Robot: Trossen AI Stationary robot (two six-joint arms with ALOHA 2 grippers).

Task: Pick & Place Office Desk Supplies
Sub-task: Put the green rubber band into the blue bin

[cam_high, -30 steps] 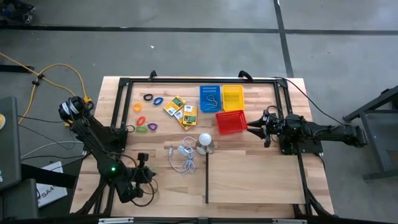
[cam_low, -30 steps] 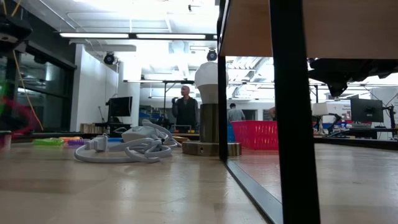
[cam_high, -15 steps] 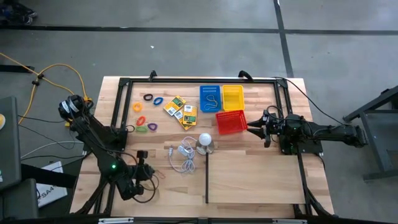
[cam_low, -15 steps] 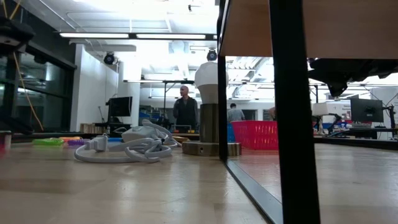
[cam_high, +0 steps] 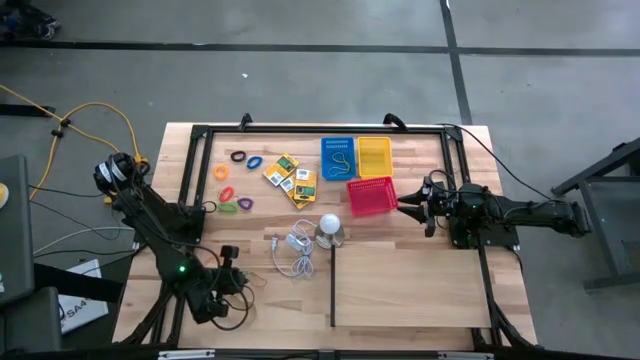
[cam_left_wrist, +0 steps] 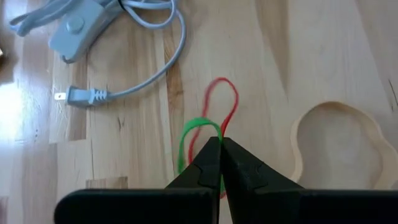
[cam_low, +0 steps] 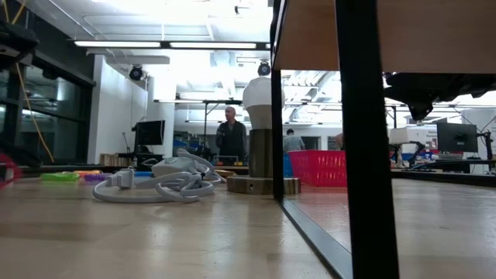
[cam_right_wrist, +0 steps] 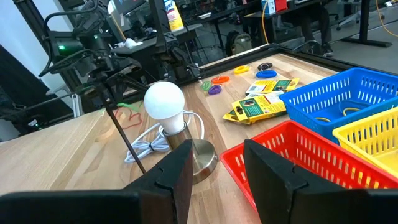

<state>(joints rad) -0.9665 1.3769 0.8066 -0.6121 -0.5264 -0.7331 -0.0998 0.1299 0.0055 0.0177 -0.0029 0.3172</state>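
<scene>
Near the worktop's (cam_high: 400, 285) front-left corner, well left of the red basket (cam_high: 371, 196), left hand (cam_left_wrist: 221, 144) clamped on red and green rubber bands (cam_left_wrist: 211, 115); right hand (cam_right_wrist: 215, 163), fingers apart, waits beside that basket.

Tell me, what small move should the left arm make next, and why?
Probably carry them toward the blue plastic basket: the left gripper is shut on thin red and green rubber bands, and that basket already holds bands.
</scene>
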